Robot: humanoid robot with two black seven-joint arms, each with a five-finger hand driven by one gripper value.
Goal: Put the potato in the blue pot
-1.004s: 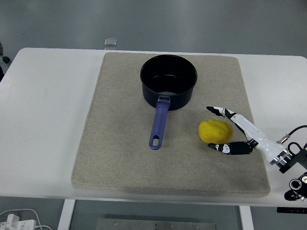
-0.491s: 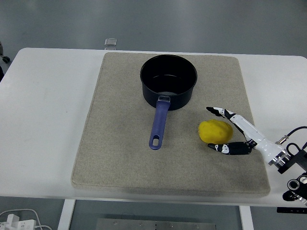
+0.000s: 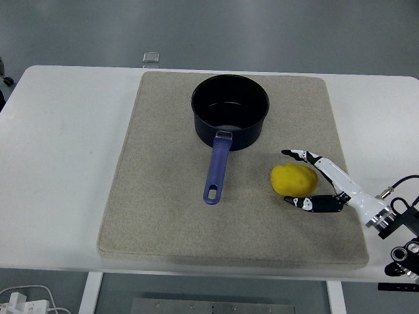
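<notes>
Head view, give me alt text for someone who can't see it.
A robot's right hand, fingers spread, brackets a lumpy yellow potato from the right on a beige rectangular mat covering a white table. Behind and to the left of the potato stands an empty dark blue pot, its purple-blue handle pointing toward the near edge.

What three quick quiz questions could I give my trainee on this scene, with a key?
1. True or false: the potato lies inside the blue pot.
2. Which hand is at the potato: A) left, B) right?
3. What lies under pot and potato?

Key:
1. False; it lies on the mat, right of the pot's handle.
2. B; the right hand is open, fingers either side of it.
3. The beige mat.
</notes>
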